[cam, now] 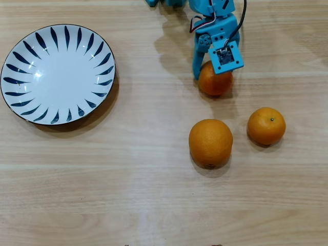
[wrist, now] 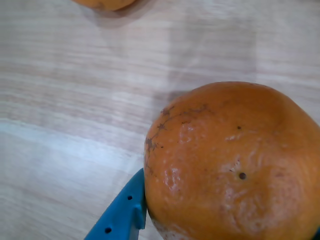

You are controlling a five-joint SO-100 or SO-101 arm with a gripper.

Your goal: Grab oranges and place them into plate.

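in the overhead view the blue gripper (cam: 215, 77) reaches down from the top edge over a small orange (cam: 215, 83), one finger (cam: 198, 64) against the fruit's left side. the large orange (cam: 210, 143) and another small orange (cam: 266, 125) lie just below, apart from each other. the plate (cam: 58, 31) sits well to the left on the wooden table (cam: 128, 195).

in the wrist view the small orange (wrist: 232, 165) fills the lower right, a blue finger (wrist: 122, 215) touching its left side; the other finger is hidden, so i cannot tell whether the grip has closed.

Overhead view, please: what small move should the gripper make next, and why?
Probably lift the orange. The gripper sits over the top orange, and in the wrist view a blue finger touches its skin. The plate is empty; whether the grip is firm is unclear.
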